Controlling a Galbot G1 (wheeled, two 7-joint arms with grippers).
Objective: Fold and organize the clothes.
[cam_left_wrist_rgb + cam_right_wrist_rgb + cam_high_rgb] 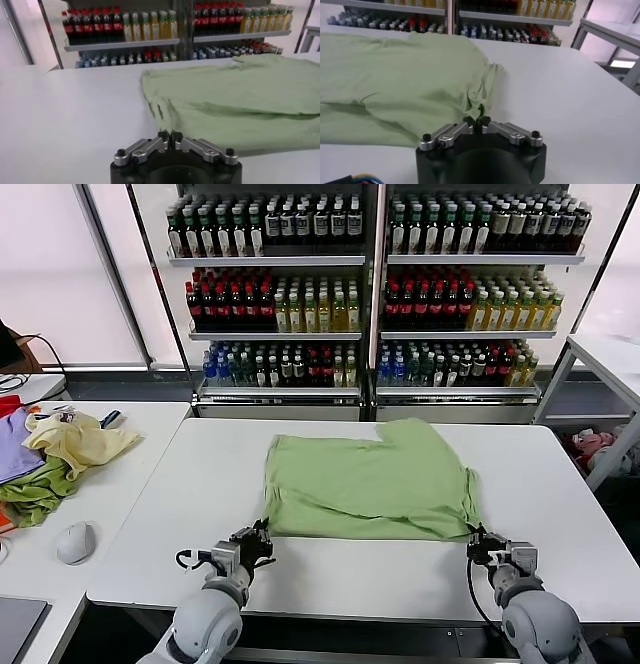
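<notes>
Head view shows the light green T-shirt [370,480] lying flat in the middle of the white table [180,514], already folded into a rough rectangle with its plain side up and one uneven flap reaching toward the far edge. At the near left corner of the cloth sits the left gripper [262,542], its fingers drawn together and pinching the hem; in the left wrist view the same gripper [170,135] has its two fingertips meeting right at the fabric's edge, where the T-shirt [240,100] bunches slightly. At the near right corner the right gripper [476,542] is closed on the cloth in the same way, and the right wrist view shows that gripper [477,121] with its tips pressed together on a small pucker of the T-shirt [395,75]. On a side table to the robot's left lie a pale yellow garment [80,439], a darker green cloth [35,496], a purple cloth [15,449] and a white computer mouse [75,541]. Behind the table stand shelves of bottled drinks [370,294].
</notes>
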